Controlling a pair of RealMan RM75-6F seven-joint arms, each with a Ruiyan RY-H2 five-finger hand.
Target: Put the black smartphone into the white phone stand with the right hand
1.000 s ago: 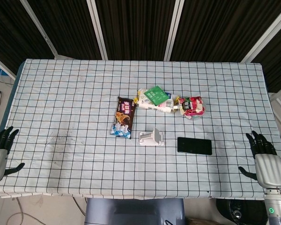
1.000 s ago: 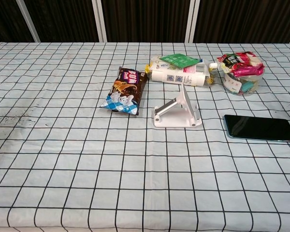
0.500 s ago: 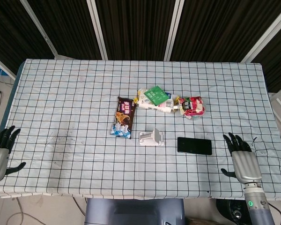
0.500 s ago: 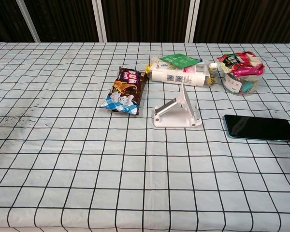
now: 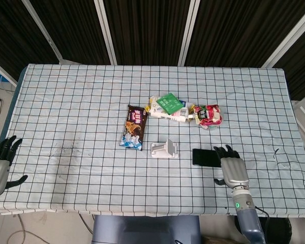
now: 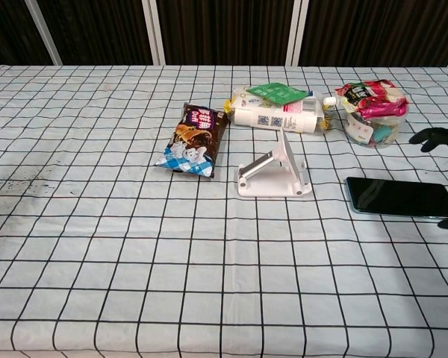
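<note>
Black smartphone (image 5: 206,157): we see it flat on the checked tablecloth (image 5: 66,117), screen up, just right of the stand, not in it.
White phone stand (image 5: 164,149): upright on its base, holding nothing, near the table's middle.
Right hand (image 5: 231,166): over the phone's right end, fingers spread, gripping nothing; we can't tell if it touches the phone.
Left hand (image 5: 0,161): at the table's left edge, fingers apart, holding nothing.
Other items: brown snack bag (image 5: 133,127) left of the stand; green packet (image 5: 170,103) and red pouch (image 5: 208,115) behind it.
</note>
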